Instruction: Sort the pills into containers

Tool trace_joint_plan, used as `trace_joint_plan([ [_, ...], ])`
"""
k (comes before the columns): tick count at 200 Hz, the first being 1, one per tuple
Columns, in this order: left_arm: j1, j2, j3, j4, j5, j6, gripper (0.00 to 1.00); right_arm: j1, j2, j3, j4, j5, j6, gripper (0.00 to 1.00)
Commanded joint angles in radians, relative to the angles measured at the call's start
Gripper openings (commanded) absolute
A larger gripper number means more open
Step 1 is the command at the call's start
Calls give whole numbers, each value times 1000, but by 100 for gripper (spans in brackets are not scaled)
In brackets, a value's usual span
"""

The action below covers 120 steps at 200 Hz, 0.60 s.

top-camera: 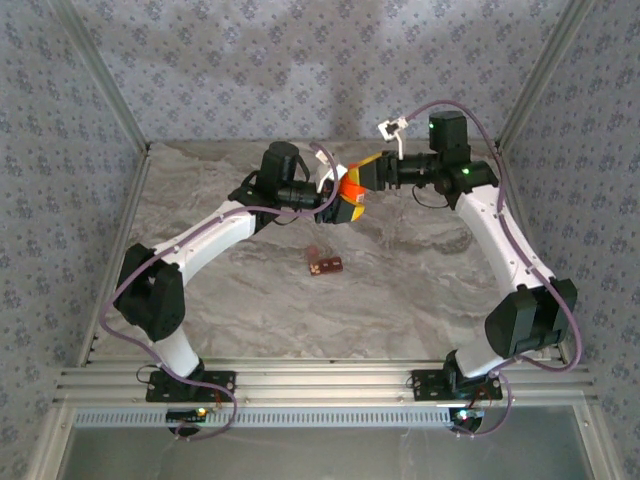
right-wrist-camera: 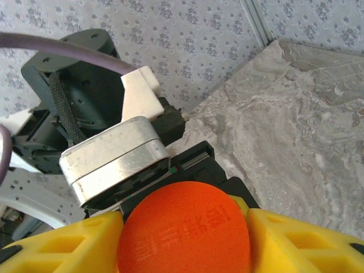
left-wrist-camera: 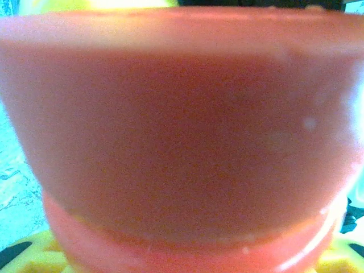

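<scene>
Beyond the small flat reddish-brown strip of little square cells (top-camera: 325, 264), toward the back wall, I have the small orange translucent cylindrical bottle (top-camera: 350, 190) raised off the grey marbled counter (top-camera: 400, 300), with both arms meeting on it. The left arm's yellow fingers (left-wrist-camera: 40, 256) pinch the bottle's body, which looms close and blurred in the left wrist view. The right arm's yellow fingers (right-wrist-camera: 273, 227) sit on either side of the round orange cap (right-wrist-camera: 185, 227) and appear to press against both its flanks. The strip lies on the counter on the near side of the bottle, well apart from it. Whether any of its cells holds a pill is too small to tell. I judge the step in hand to be opening the bottle, so the sorting proper has not begun. Next I need the right wrist to twist the cap while the left grip holds firm. Then I lift the cap clear and bring the bottle over the strip to tip pills out.
</scene>
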Motion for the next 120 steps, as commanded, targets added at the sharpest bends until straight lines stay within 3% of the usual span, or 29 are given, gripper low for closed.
trace_joint_plan([
  [1,2,-14,37,19,6,24,0,3,-1,5,-18,23,-12,50],
  [52,-3,-42,-12,111,-209,-25,0,66,-67,-145,87,300,137,46],
  [82,-20,-41,-22,138,-265,-30,0,161,-81,-194,122,532,233,44],
  [120,-25,-36,-38,171,-302,-47,0,228,-90,-236,202,653,328,45],
])
